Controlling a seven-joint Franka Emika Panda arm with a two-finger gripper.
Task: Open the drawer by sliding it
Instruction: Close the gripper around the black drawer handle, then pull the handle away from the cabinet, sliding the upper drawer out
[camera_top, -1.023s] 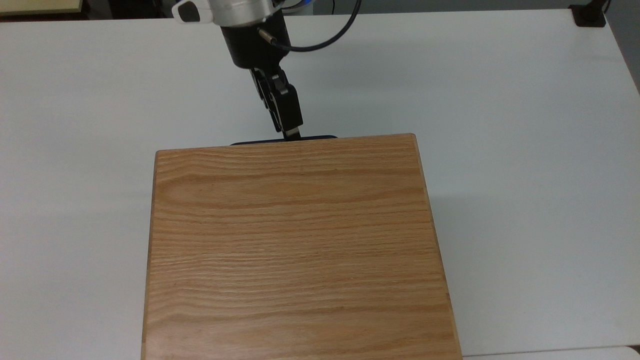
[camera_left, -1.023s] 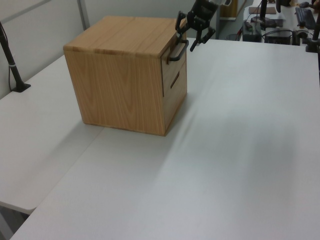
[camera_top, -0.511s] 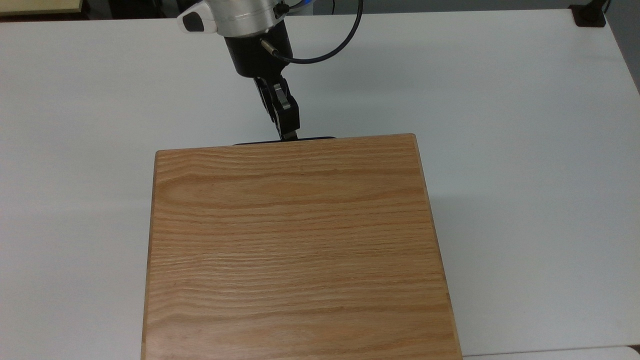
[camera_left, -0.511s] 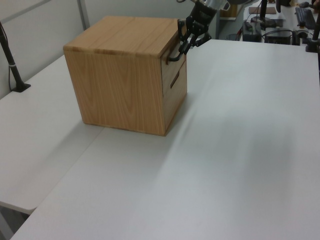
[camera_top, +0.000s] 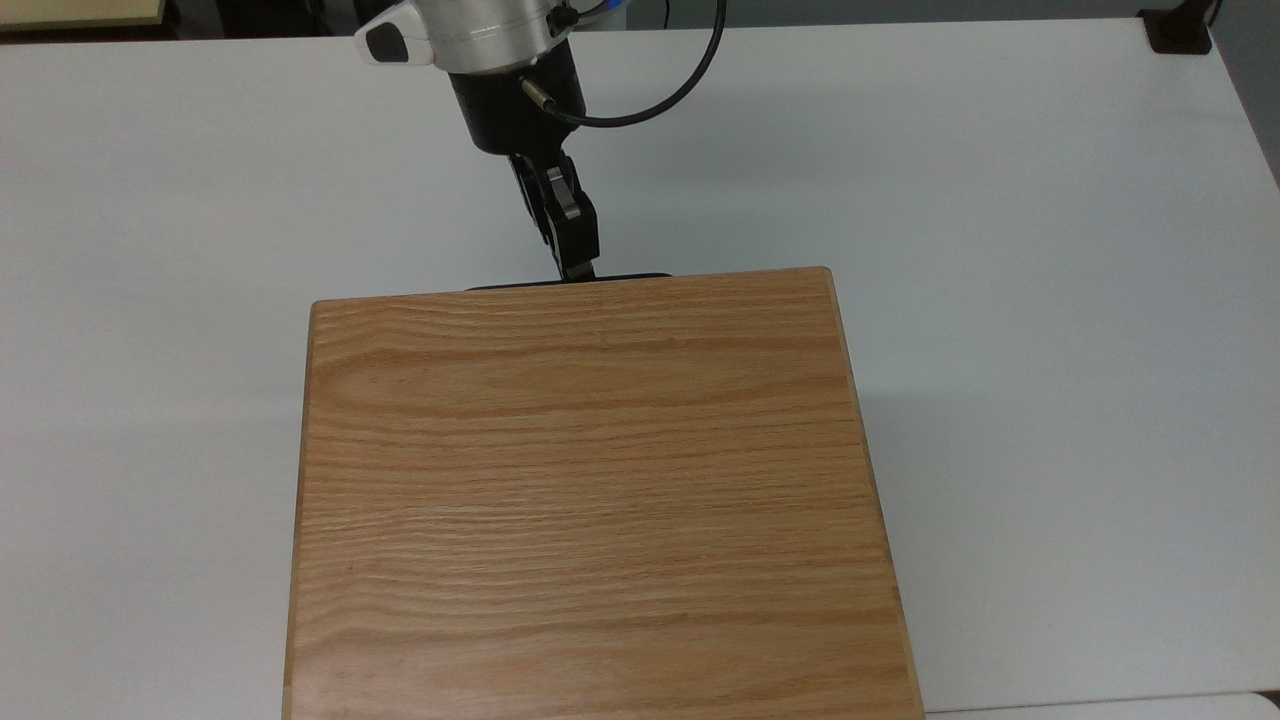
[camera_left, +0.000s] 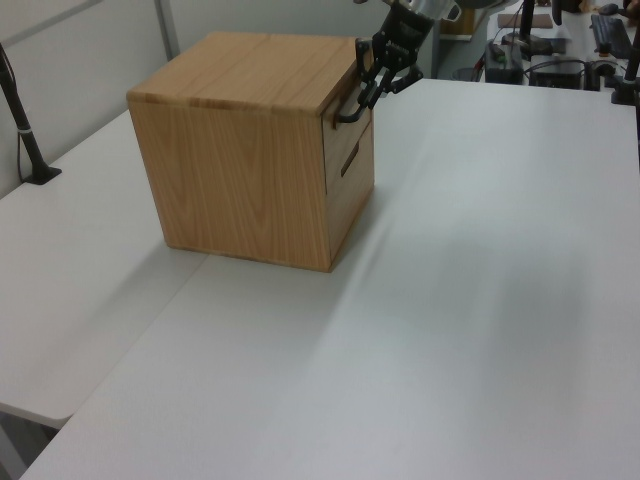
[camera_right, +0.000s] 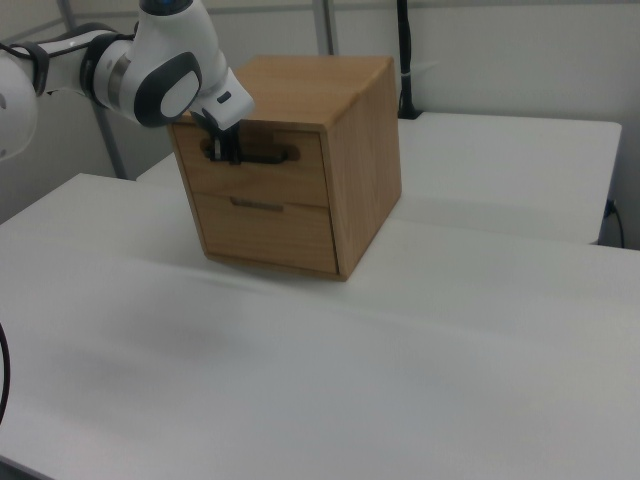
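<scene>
The drawer (camera_right: 262, 170) is the upper of two fronts on the oak cabinet (camera_right: 300, 160), and it sits flush with the cabinet face, fully closed. Its thin black bar handle (camera_right: 255, 156) runs across the upper part of the front panel; in the top view the handle (camera_top: 620, 279) shows as a dark strip poking out just past the cabinet's far edge, and in the left view it (camera_left: 350, 104) stands off the front near the cabinet's top corner.

The hand (camera_top: 578, 268) is at that handle, its dark fingers clenched around the bar. In the right view the hand (camera_right: 222, 152) meets the bar toward the right view's left end of it; in the left view the hand (camera_left: 372, 90) grips the bar's upper end, right beside the cabinet's top edge. The white and grey arm (camera_right: 165, 65) reaches down to the cabinet front from the right view's left.

Below the drawer, the lower front (camera_right: 268, 232) has a short recessed slot and is also shut. The cabinet stands on the white tabletop (camera_top: 1000, 300), whose surface spreads out on all sides of the cabinet.
</scene>
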